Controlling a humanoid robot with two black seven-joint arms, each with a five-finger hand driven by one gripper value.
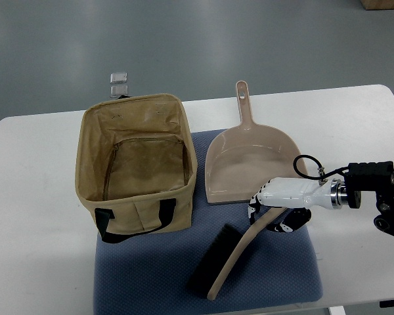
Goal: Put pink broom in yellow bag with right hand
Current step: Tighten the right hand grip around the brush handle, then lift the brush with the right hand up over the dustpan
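Pink broom (231, 261) lies lower centre, your right hand (276, 211) curled around its handle; lift it clear, then swing left over the open yellow bag (92, 141).

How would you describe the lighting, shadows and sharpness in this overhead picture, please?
Top view: the light is even and soft, with no hard glare on the white table; faint shadow lies inside the yellow bag and under the right hand; the pink broom and the dustpan are reasonably sharp; the broom's dark bristles show little detail; the table's far edge bows slightly.
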